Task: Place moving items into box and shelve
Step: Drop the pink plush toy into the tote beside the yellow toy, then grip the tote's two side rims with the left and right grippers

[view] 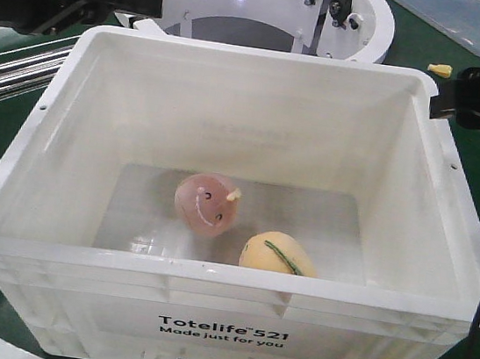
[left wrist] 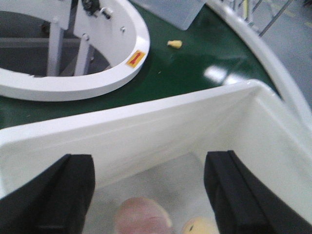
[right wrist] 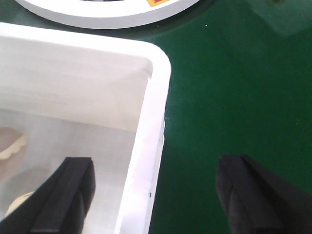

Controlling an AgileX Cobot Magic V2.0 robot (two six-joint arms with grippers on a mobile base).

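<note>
Left claw (left wrist: 149,165): released, jaws wide apart, nothing between them. In the left wrist view it looks down over the box (view: 256,56) interior, and both toys show at the bottom edge between the fingers. In the front view it sits high at the box's far-left corner.

Right claw (right wrist: 156,165): also released and empty. It straddles the box's right wall near the far-right corner. One finger is over the inside, the other over the green bench (right wrist: 234,87). Cannot tell whether either finger touches the rim.

Pink toy (view: 206,202): on the box floor, roughly centre, smiling face up toward the camera, small yellow crest at its upper right.

Yellow toy (view: 277,253): on the floor just beside the pink one, toward the near-right, green line on top. Cannot tell if the two touch.

Box: upright on the bench, open top, "Totelife 521" print on the near wall.

Ring housing (view: 379,30): white, just behind the box's far wall.

Yellow scrap (view: 440,70): on the bench by the far-right corner, outside the box.

Clear tray (view: 473,20): far right, well apart.
</note>
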